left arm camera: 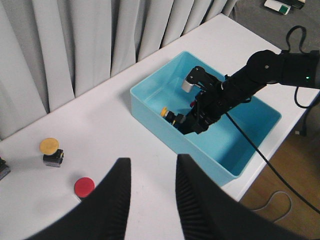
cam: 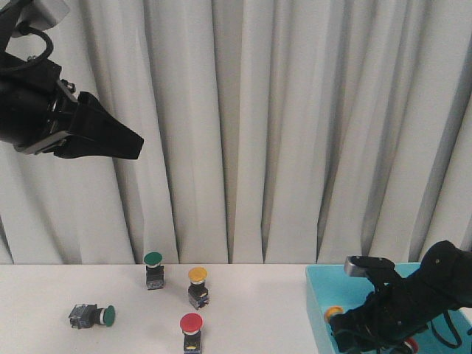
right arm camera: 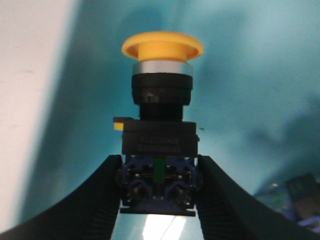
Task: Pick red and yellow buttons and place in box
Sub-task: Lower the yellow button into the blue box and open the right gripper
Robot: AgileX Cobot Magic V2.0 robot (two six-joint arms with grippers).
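Observation:
My right gripper (right arm camera: 157, 167) is shut on the black body of a yellow button (right arm camera: 161, 90), holding it low inside the turquoise box (right arm camera: 250, 70). The front view places that gripper (cam: 341, 323) and its yellow cap (cam: 334, 311) near the box's (cam: 316, 295) left wall. A red cap (cam: 411, 344) shows deeper in the box. On the table stand another yellow button (cam: 197, 285) and a red button (cam: 191, 329). My left gripper (cam: 122, 141) hangs open high above the table, its fingers (left arm camera: 116, 200) empty over the red button (left arm camera: 84, 186) and yellow button (left arm camera: 50, 150).
Two green-capped switches sit on the table: one upright (cam: 153, 268) at the back, one lying on its side (cam: 92, 316) to the left. White curtains hang behind. The table's right edge runs just beyond the box (left arm camera: 150, 107).

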